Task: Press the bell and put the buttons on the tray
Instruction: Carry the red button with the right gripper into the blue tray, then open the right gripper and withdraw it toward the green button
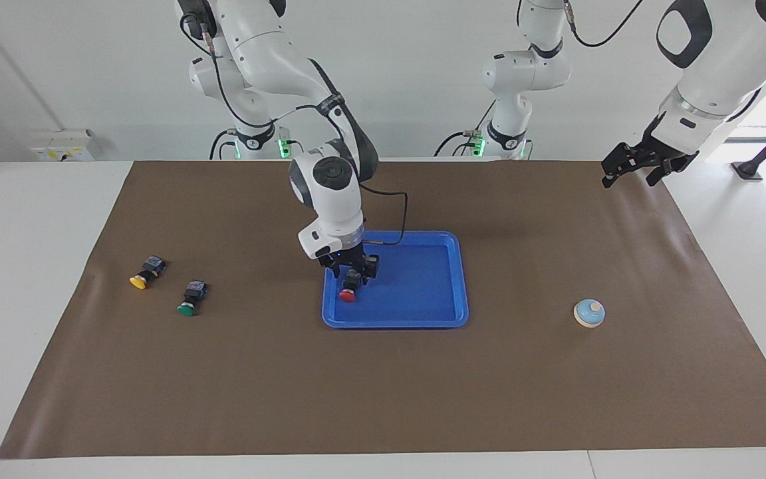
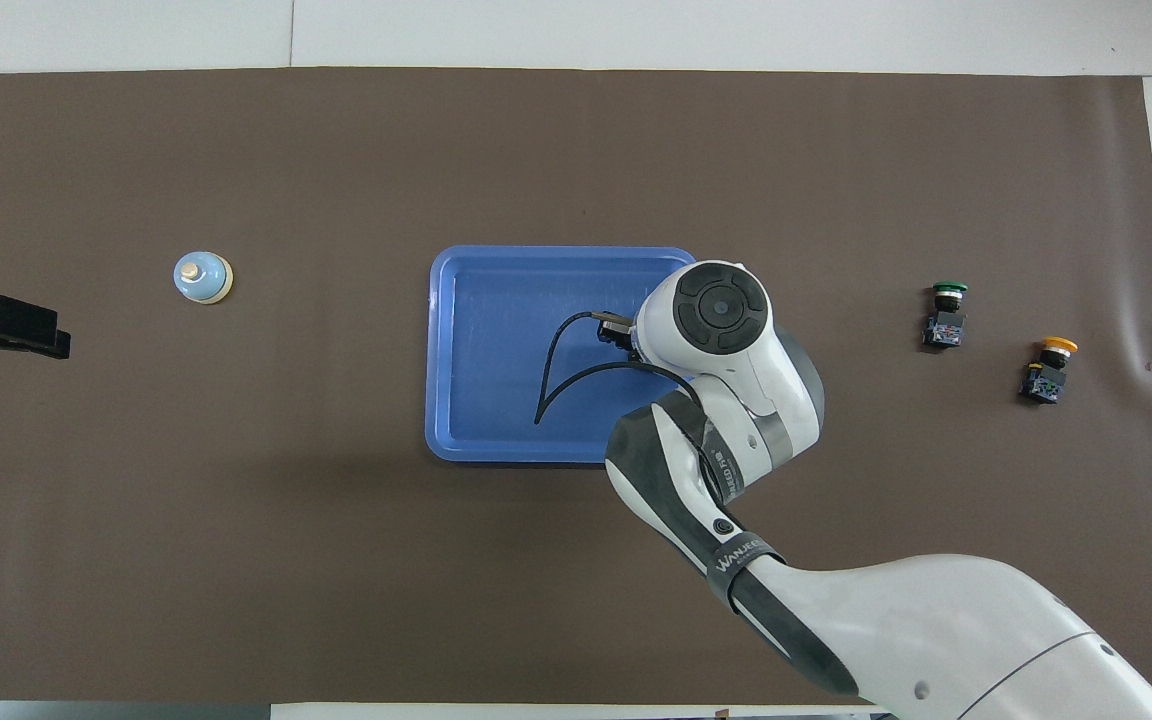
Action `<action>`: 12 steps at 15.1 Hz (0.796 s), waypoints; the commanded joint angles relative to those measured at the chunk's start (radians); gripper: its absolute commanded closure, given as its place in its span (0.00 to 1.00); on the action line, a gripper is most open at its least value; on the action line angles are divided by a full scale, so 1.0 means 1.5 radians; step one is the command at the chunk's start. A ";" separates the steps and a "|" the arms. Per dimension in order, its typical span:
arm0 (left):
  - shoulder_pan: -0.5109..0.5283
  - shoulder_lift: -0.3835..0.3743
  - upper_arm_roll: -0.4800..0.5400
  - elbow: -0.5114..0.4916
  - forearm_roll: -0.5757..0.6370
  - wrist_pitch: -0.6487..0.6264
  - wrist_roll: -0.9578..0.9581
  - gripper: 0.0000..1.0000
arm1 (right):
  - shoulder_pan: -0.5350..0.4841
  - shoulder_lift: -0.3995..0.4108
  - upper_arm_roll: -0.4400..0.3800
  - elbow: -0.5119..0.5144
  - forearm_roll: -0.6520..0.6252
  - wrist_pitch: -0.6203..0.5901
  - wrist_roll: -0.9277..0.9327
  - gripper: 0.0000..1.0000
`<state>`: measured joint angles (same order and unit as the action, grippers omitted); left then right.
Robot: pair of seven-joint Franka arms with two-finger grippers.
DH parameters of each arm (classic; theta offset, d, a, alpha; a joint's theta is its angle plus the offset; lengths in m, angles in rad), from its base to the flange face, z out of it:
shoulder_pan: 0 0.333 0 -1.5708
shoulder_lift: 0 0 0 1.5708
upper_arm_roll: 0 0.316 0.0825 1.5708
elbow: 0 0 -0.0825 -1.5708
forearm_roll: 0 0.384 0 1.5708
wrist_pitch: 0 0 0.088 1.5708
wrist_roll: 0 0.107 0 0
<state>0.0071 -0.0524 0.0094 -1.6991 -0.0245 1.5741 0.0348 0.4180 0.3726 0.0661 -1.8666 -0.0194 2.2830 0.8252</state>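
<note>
1. The red button (image 1: 348, 291) lies in the blue tray (image 1: 423, 319), at the right arm's end, long axis running nearer-to-farther, cap pointing away from the robots.
2. The right gripper (image 1: 351, 271) straddles its body, jaws parted.
3. The left gripper (image 1: 636, 166) waits, jaws wide, over the mat's side edge.

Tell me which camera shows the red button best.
The facing view. There the red button lies in plain sight in the tray, near the middle of the side toward the right arm's end, just under the right gripper. In the overhead view the right arm's wrist covers that spot, so the button does not show.
</note>
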 commanded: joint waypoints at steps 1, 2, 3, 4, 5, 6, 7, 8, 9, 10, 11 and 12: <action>-0.001 -0.014 0.001 -0.012 0.004 0.000 -0.007 0.00 | -0.034 -0.019 0.001 0.074 0.001 -0.109 0.004 0.00; -0.001 -0.014 0.001 -0.012 0.004 0.000 -0.007 0.00 | -0.049 -0.026 0.001 0.091 0.001 -0.133 -0.002 0.00; -0.001 -0.014 0.001 -0.012 0.004 0.000 -0.007 0.00 | -0.061 -0.038 0.001 0.094 0.001 -0.146 -0.019 0.00; -0.001 -0.014 0.001 -0.012 0.004 0.000 -0.007 0.00 | -0.077 -0.051 0.001 0.092 0.000 -0.159 -0.052 0.00; -0.001 -0.014 0.001 -0.012 0.004 0.000 -0.007 0.00 | -0.096 -0.059 0.001 0.091 0.000 -0.173 -0.089 0.00; -0.001 -0.015 0.001 -0.012 0.004 0.000 -0.007 0.00 | -0.110 -0.066 -0.001 0.090 -0.001 -0.188 -0.119 0.00; -0.001 -0.014 0.001 -0.012 0.004 0.000 -0.007 0.00 | -0.132 -0.071 -0.001 0.089 -0.002 -0.198 -0.148 0.00; -0.001 -0.014 0.000 -0.012 0.004 0.000 -0.007 0.00 | -0.163 -0.079 -0.001 0.086 -0.002 -0.204 -0.187 0.00; -0.001 -0.014 0.001 -0.012 0.004 0.000 -0.007 0.00 | -0.184 -0.080 -0.001 0.084 -0.002 -0.210 -0.224 0.00; -0.001 -0.014 0.000 -0.012 0.004 0.000 -0.007 0.00 | -0.213 -0.080 -0.001 0.083 -0.002 -0.212 -0.266 0.00; -0.001 -0.014 0.001 -0.012 0.004 0.000 -0.007 0.00 | -0.236 -0.080 -0.001 0.079 -0.002 -0.211 -0.310 0.00; 0.000 -0.014 0.001 -0.012 0.004 0.000 -0.007 0.00 | -0.259 -0.081 -0.001 0.070 -0.002 -0.211 -0.348 0.00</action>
<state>0.0071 -0.0524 0.0095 -1.6991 -0.0245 1.5741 0.0348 0.0931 0.2671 0.0538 -1.7291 -0.0223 1.9680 0.4095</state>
